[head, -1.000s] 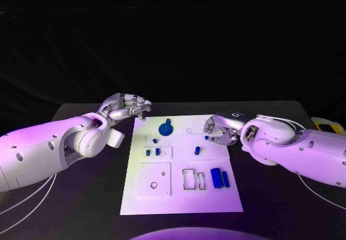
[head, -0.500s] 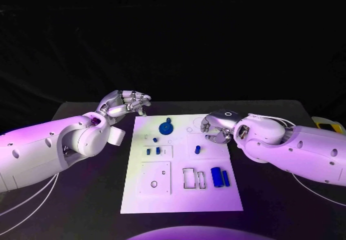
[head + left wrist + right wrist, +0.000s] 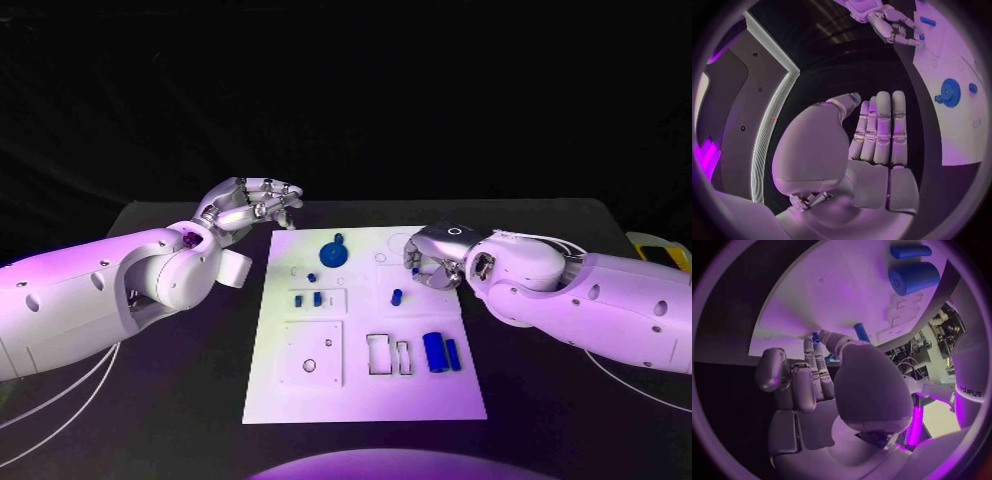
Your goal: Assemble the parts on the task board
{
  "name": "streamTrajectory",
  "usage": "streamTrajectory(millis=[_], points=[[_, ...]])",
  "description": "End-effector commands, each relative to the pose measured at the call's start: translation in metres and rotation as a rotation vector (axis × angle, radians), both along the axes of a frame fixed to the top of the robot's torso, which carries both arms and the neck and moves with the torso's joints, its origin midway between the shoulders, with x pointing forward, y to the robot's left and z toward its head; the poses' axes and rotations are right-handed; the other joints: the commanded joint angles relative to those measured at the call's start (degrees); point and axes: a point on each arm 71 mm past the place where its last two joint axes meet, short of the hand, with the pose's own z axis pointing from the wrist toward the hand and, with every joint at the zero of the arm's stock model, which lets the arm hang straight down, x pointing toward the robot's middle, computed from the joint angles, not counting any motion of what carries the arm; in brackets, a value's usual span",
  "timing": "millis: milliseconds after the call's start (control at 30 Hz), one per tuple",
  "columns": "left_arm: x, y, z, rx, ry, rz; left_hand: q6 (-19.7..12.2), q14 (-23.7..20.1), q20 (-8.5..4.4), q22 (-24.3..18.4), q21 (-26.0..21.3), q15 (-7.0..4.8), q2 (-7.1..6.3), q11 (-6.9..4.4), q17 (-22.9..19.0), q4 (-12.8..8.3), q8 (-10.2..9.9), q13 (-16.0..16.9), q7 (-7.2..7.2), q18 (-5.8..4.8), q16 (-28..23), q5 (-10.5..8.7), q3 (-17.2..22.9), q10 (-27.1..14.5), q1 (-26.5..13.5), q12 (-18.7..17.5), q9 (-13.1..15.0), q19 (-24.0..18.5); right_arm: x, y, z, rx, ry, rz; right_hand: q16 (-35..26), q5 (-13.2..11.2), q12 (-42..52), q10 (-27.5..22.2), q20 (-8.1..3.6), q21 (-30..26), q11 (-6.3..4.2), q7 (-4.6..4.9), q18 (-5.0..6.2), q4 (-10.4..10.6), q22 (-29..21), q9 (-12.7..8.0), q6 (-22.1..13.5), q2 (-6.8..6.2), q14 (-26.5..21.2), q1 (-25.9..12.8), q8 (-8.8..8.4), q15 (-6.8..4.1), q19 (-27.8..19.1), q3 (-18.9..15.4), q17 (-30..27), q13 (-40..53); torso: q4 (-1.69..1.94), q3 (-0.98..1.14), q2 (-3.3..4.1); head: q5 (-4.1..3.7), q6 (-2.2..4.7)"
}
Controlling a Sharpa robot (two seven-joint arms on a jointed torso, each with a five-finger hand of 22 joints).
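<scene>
**Reaching for a peg**

On the black table (image 3: 173, 400) lies the flat white task board (image 3: 361, 395). My left hand (image 3: 253, 208) hovers off its far corner, fingers curled, holding nothing. My right hand (image 3: 433, 258) hangs over the right edge, whether loaded I cannot tell. Next, I judge, it grasps the small blue upright peg (image 3: 397, 297).

Left hand (image 3: 253, 207) empty, fingers bent; right hand (image 3: 436, 256) curled.

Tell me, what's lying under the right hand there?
The right hand hangs over the white board's far right part. Beside its fingertips a small blue peg stands in the board. Whatever sits directly beneath the palm is covered, so I cannot tell.
</scene>
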Motion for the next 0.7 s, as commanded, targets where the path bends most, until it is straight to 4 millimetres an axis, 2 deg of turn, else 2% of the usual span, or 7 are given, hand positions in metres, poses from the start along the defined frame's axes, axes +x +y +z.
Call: streamTrajectory(millis=[33,200,267,400,533,700], points=[[-0.0005,-0.0015,0.0011,-0.017,0.001,-0.010,-0.02,-0.41,0.10,-0.12,-0.35,0.12,0.31,0.18,-0.11,-0.27,-0.36,-0.11,0.46,0.68,-0.38,-0.11,-0.12,0.39,0.22,-0.47,0.01,0.51,-0.0014,-0.0013,-0.0070,-0.051,0.014,-0.005,0.32,-0.39,-0.12,0.46,0.00,0.24,-0.09,0.09,-0.70,-0.10,0.91,0.10,0.47,0.41,2.24,0.01,-0.02,-0.32,0.55,0.43,0.02,-0.06,-0.05,0.06,0.00,-0.03,-0.06],[-0.0003,-0.0014,0.0009,-0.016,0.003,-0.010,-0.07,-0.45,0.11,-0.17,-0.42,0.15,0.34,0.22,-0.12,-0.31,-0.41,-0.15,0.50,0.67,-0.44,-0.10,-0.12,0.35,0.27,-0.58,0.01,0.53,-0.0030,-0.0002,-0.0104,-0.051,0.017,-0.003,0.46,-0.22,-0.24,0.97,-0.07,0.96,-0.18,0.03,-0.86,-0.56,1.40,0.14,0.82,0.56,2.30,0.02,0.02,-0.44,0.91,0.94,0.25,-0.29,-0.05,0.06,0.00,0.11,-0.20],[-0.0003,-0.0014,0.0009,-0.015,0.003,-0.009,-0.08,-0.48,0.12,-0.19,-0.47,0.17,0.39,0.24,-0.13,-0.36,-0.44,-0.18,0.52,0.67,-0.48,-0.08,-0.09,0.34,0.34,-0.65,0.01,0.53,-0.0036,0.0003,-0.0114,-0.045,0.014,-0.003,0.59,-0.62,-0.20,1.76,-0.15,1.86,-0.38,-0.15,-1.04,-1.16,2.01,0.26,1.40,1.14,2.36,0.31,0.22,-0.65,1.38,1.72,0.44,-0.44,-0.05,0.06,0.00,0.16,-0.21],[-0.0002,-0.0014,0.0008,-0.015,0.003,-0.009,-0.10,-0.53,0.13,-0.26,-0.57,0.20,0.57,0.27,-0.15,-0.52,-0.50,-0.23,0.57,0.67,-0.58,-0.05,-0.01,0.36,0.59,-0.81,0.01,0.58,-0.0048,0.0007,-0.0129,-0.035,-0.001,-0.008,1.10,-2.88,0.52,5.23,-0.64,4.67,-1.42,-0.85,-1.56,-3.34,3.85,1.03,3.74,3.71,2.59,1.38,1.53,-1.61,2.78,4.13,1.24,-0.25,-0.04,0.05,0.01,0.19,-0.29],[-0.0002,-0.0009,0.0007,-0.014,0.004,-0.009,-0.12,-0.55,0.13,-0.28,-0.60,0.20,0.59,0.29,-0.15,-0.59,-0.53,-0.25,0.59,0.67,-0.60,-0.04,0.01,0.35,0.69,-0.87,0.01,0.59,-0.0054,-0.0008,-0.0130,-0.043,-0.031,-0.019,1.33,-2.98,0.56,7.92,-1.45,6.73,-1.95,-1.25,-1.94,-7.15,5.38,1.62,4.63,5.43,2.68,2.09,2.06,-2.25,3.58,7.90,1.57,0.37,0.01,0.02,0.01,0.12,-0.40],[0.0000,-0.0002,0.0004,-0.014,0.007,-0.009,-0.13,-0.61,0.13,-0.32,-0.68,0.23,0.77,0.34,-0.17,-0.99,-0.62,-0.34,0.68,0.68,-0.74,0.00,0.13,0.38,1.18,-1.13,0.02,0.68,-0.0063,-0.0016,-0.0118,-0.044,-0.068,-0.026,1.45,-3.34,0.45,8.93,-1.67,7.79,-2.26,-1.51,-2.13,-8.79,6.18,1.81,5.09,5.76,2.73,1.63,2.20,-2.44,3.92,9.74,1.75,0.79,-0.04,0.01,-0.01,0.12,-0.46]])
